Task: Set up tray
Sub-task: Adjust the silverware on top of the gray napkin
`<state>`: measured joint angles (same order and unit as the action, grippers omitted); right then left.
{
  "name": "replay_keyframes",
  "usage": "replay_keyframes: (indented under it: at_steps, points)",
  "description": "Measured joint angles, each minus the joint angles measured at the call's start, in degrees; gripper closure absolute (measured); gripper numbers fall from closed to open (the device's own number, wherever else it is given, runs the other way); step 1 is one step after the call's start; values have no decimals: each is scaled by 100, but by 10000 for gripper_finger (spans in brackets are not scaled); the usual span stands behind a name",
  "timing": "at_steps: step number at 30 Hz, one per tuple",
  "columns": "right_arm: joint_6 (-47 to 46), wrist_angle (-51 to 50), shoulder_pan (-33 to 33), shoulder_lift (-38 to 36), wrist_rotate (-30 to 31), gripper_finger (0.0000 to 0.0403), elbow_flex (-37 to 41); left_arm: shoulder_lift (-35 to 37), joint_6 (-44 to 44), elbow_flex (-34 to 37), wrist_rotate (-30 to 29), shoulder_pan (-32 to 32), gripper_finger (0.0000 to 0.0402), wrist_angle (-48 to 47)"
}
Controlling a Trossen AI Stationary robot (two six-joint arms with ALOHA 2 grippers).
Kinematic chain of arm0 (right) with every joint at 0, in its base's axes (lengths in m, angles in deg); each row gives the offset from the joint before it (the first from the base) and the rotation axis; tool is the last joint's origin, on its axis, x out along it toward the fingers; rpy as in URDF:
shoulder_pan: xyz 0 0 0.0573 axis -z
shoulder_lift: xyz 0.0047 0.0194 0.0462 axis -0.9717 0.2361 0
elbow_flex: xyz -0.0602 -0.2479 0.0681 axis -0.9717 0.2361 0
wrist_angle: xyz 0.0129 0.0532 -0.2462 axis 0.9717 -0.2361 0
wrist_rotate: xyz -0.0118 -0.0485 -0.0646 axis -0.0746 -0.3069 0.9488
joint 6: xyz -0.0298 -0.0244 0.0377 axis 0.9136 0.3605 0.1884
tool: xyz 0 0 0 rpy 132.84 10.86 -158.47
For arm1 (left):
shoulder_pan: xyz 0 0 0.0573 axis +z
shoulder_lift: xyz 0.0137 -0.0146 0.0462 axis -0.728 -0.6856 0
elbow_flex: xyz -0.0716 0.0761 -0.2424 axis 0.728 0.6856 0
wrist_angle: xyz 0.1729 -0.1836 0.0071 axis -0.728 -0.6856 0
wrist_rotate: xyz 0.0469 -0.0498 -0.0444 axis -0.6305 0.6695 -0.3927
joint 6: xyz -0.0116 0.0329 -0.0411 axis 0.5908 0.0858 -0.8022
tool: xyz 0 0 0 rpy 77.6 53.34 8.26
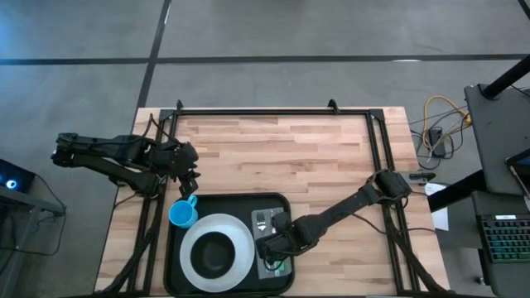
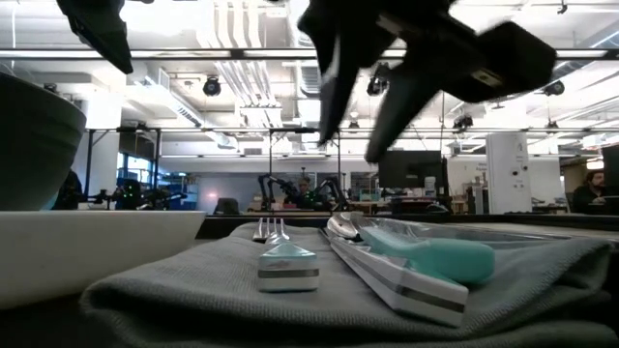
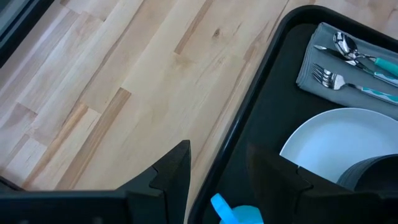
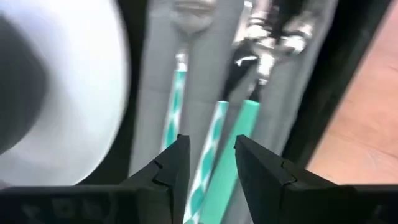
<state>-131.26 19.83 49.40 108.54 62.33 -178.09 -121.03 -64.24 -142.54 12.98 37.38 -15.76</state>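
Observation:
The black tray (image 1: 286, 202) lies at the table's near edge. It holds a blue cup (image 1: 183, 215), a white plate (image 1: 242, 240) with a dark bowl (image 1: 215, 253) on it, and a grey napkin (image 2: 193, 280). A fork (image 2: 282, 253), a knife (image 2: 387, 278) and a teal-handled spoon (image 2: 435, 257) lie side by side on the napkin. My right gripper (image 4: 208, 146) hovers open above the cutlery handles, fingers pointing down and clear of them. My left gripper (image 3: 217, 177) hangs open above the tray's far left rim, beside the cup.
Bare wooden table (image 1: 273, 149) stretches beyond the tray toward the far edge. A black frame rail (image 1: 273, 112) runs along the far edge, with more rails down both sides. Cables and a keyboard (image 1: 505, 236) sit off the table at the right.

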Motion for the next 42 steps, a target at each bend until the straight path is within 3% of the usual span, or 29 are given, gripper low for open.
replay_keyframes:
  at_steps: [4,22,31,42]
  points:
    - [192,63,111,24,-2,293,-121,-2,0,0,0,0,265,2]
    - [33,1188,236,44,-63,294,686,-2,-2,1,2,0,265,87]
    - [-20,1236,236,48,-205,294,905,-2,-2,0,2,0,265,96]
    - [-434,1174,258,55,-210,294,277,-2,-2,2,2,0,265,94]
